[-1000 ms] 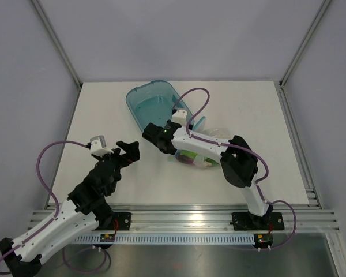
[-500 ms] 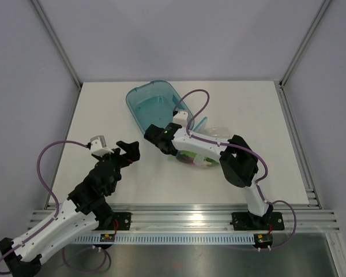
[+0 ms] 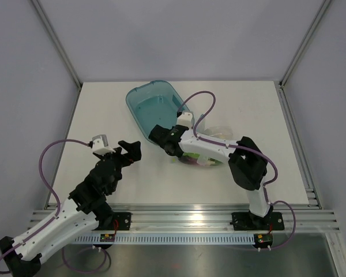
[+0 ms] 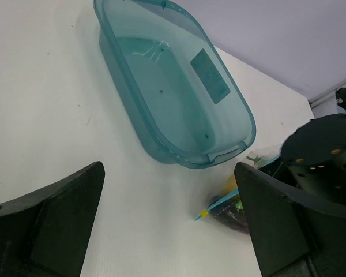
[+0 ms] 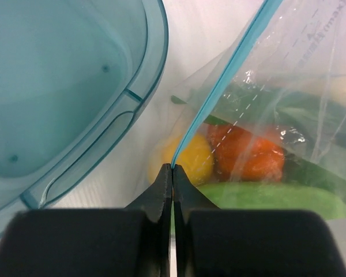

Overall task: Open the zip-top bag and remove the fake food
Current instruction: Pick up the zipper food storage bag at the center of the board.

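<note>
The zip-top bag (image 5: pixel 294 81) lies on the table (image 3: pixel 92 115) just beside the near corner of the teal tub (image 4: pixel 161 86), largely under the right arm in the overhead view. It is thin, clear, crinkly film, so it should be very light and floppy. It will fold and slide rather than resist a pull, and its glossy faces look slippery.

The fake food (image 5: pixel 248 151) shows through the film: a yellow lemon (image 5: pixel 191 157), an orange-red piece, and a green cucumber (image 5: pixel 265 196) nearest the camera. These small plastic toys are probably hard and light. They give the bag little weight to anchor it, and they are likely to roll once free.

The firmest place to hold is the light blue zip strip (image 5: pixel 230 75), which is thicker than the film and runs diagonally up and away in the right wrist view. The right tool (image 5: pixel 172 173) is clenched on the near end of that strip, its fingers pressed together with the strip coming out from between their tips. Whether it pinches one lip or both cannot be told.

The left tool (image 3: pixel 131 148) hangs released above bare table, its fingers spread wide and well apart from the bag, which sits at the right edge of its wrist view.

Opening the seal probably needs a second grip on the opposite lip, or on the film just below the strip, so the two sides peel apart. Pulling with one arm alone would likely just drag the whole bag. A grip on the bare film risks slipping or stretching the plastic.
</note>
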